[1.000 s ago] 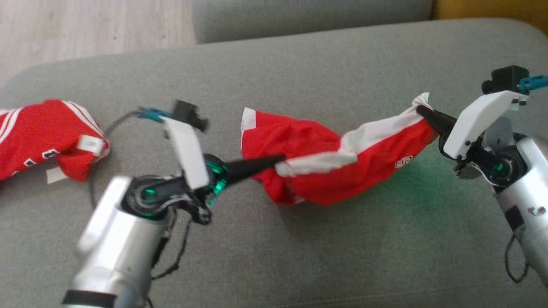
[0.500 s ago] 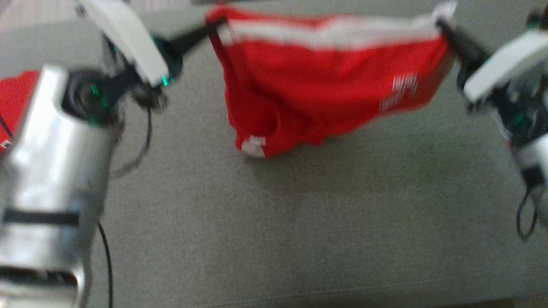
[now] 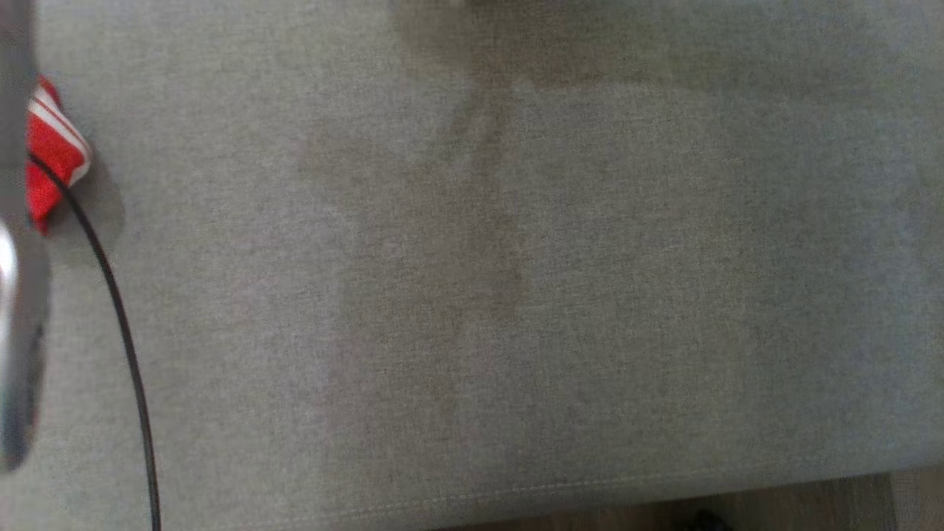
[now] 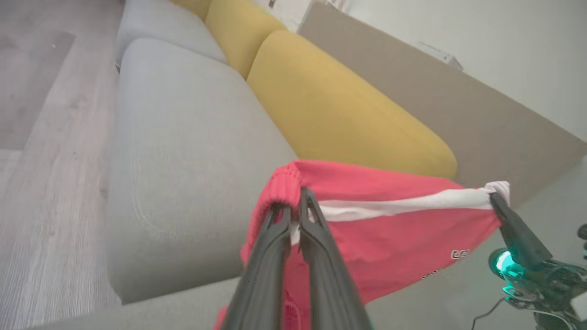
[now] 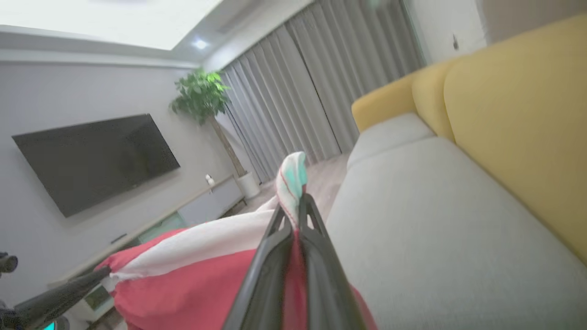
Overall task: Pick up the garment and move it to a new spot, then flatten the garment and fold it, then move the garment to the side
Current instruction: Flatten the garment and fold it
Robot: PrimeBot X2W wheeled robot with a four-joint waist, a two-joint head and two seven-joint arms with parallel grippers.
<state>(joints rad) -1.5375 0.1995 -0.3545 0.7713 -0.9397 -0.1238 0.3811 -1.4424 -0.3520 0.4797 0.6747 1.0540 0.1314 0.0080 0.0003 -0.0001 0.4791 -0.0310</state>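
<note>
The garment, a pair of red shorts with a white band, hangs stretched in the air between my two grippers above the grey sofa. In the left wrist view my left gripper is shut on its red ribbed edge, and my right gripper pinches the white end at the far right. The right wrist view has my right gripper shut on a white, red-striped tip of the garment. The left gripper grips the opposite end at the lower left. In the head view the garment's shadow lies on the seat.
The grey sofa seat spreads below. A separate red cloth with white stripes lies at its left edge, beside a black cable and my silver forearm. Yellow back cushions stand behind; wooden floor lies beyond the sofa's end.
Both grippers have lifted the garment off the cushion and pulled it taut. It has risen out of the top of the head view, which has itself shifted.
</note>
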